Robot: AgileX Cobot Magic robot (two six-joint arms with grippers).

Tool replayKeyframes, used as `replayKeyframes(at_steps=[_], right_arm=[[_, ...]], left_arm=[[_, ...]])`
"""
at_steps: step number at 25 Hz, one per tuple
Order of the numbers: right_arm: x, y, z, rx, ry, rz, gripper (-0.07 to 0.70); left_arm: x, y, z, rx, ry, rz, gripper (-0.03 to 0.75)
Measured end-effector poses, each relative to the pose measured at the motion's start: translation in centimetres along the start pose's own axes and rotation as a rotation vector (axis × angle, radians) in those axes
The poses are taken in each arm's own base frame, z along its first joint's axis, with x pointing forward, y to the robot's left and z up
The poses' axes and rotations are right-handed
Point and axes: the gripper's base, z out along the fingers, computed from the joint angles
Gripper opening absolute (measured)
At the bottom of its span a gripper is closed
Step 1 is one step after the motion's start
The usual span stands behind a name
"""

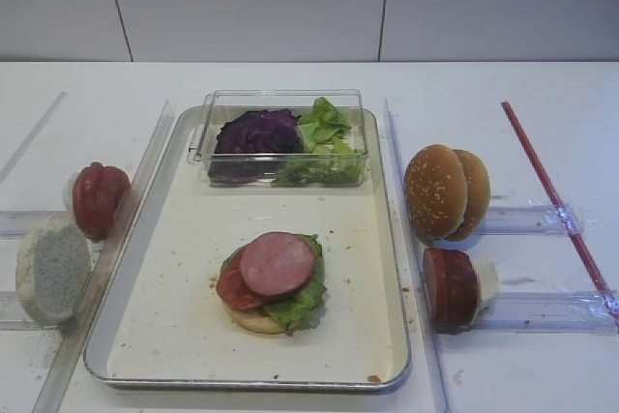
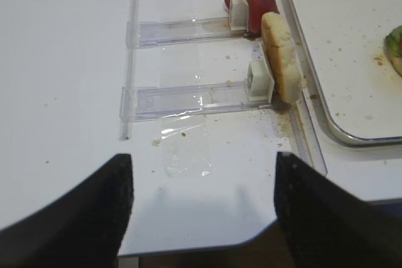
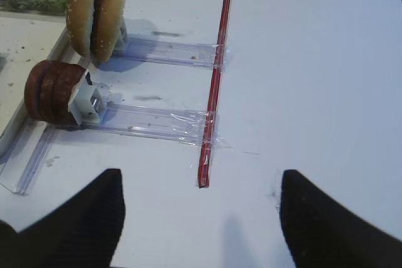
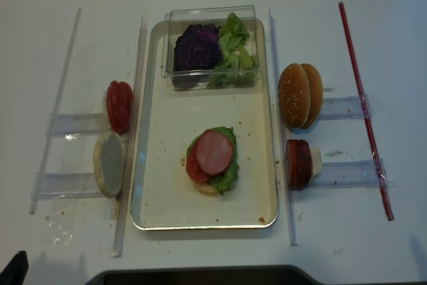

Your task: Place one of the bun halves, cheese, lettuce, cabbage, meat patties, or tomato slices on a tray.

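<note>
Here the meat patties (image 3: pixel 53 92) stand upper-left of the open right gripper (image 3: pixel 198 218).

Bare tray (image 1: pixel 184 326) floor around stack (image 1: pixel 273 280)

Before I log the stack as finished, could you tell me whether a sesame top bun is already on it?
No, a meat patty is the uppermost layer of the stack on the tray, and the sesame bun halves stand outside it.

We see only our fingertips: the right gripper (image 3: pixel 198 218) shows two broad black fingers (image 3: pixel 81 224) with a matte, finely textured surface and rounded ends; the left gripper (image 2: pixel 201 208) shows the same dark, rounded, faintly grainy pads (image 2: pixel 326 218).
</note>
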Motion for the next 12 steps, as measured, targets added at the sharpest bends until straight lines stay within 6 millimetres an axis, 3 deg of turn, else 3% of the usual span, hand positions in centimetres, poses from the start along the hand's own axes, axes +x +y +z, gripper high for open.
replayKeyframes(at_steps=[12], right_arm=[[-0.01, 0.00, 0.00, 0.000, -0.002, 0.000, 0.530]], left_arm=[[0.00, 0.00, 0.00, 0.000, 0.000, 0.000, 0.440]])
